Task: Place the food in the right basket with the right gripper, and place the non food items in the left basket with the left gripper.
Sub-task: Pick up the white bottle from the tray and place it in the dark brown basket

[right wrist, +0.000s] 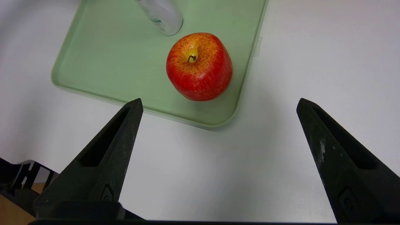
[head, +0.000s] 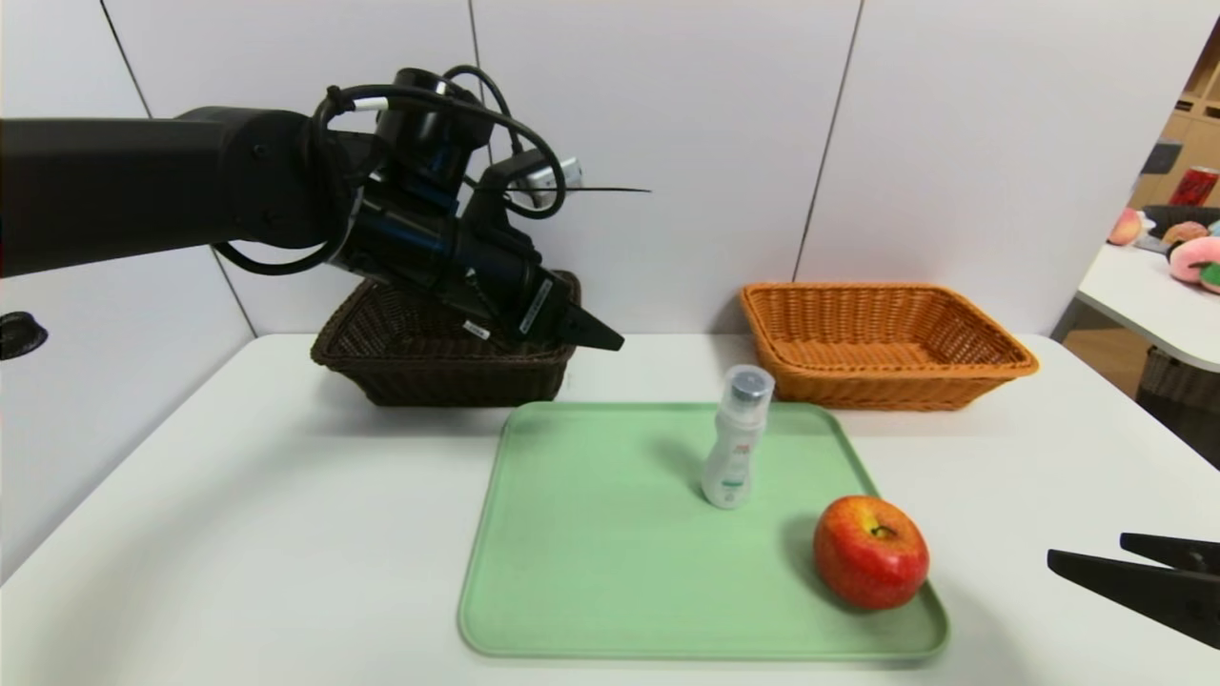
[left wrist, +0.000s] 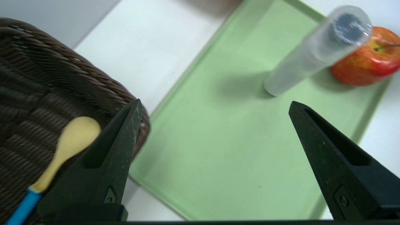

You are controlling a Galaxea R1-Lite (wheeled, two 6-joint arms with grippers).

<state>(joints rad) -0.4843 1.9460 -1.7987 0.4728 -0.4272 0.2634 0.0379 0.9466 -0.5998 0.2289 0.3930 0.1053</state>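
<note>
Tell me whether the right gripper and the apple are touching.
Apart. The right wrist view shows the right gripper open, with bare green tray and white table between each fingertip and the apple.

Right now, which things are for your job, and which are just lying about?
For the job:
- red apple
- white bottle
- yellow-and-blue spoon
- dark basket
- orange basket

Just lying about:
- pink plush
- red can
</note>
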